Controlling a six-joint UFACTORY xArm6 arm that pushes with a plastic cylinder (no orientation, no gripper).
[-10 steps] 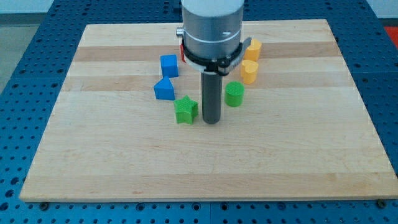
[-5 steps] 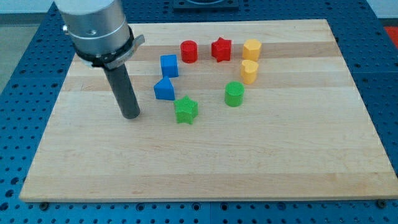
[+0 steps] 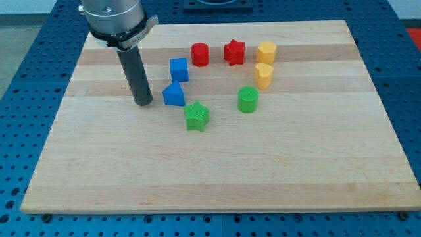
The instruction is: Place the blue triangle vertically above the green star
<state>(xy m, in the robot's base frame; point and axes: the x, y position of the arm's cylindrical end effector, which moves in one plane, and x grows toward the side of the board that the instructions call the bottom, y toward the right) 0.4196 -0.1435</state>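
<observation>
A: Where do we stand? My tip [image 3: 143, 103] rests on the wooden board [image 3: 217, 171], just beside the small blue plastic triangle block [image 3: 173, 95], on its side toward the view's left, with a narrow gap between them.

B: And the small green plastic star block [image 3: 197, 116] lies below the blue triangle and a little toward the view's right. They are close, perhaps touching at a corner; we cannot tell.

A: So the triangle is already higher in the view than the star, but not straight above it. We judge that it needs a short push toward the view's right.

B: How will it handle? We think it is light, stiff and smooth, so it should slide easily on the wood. It may also turn if we press near a corner. Better to press on the middle of its flat left face.

A: Can we grasp it?

B: No. We have no claw at all, only the dark rod, so nothing is spread or pinching; we can only push.

A: Any containers here?

B: None is visible. The blue cube block [image 3: 179, 69] sits just above the triangle, so we must be careful not to disturb it.
</observation>
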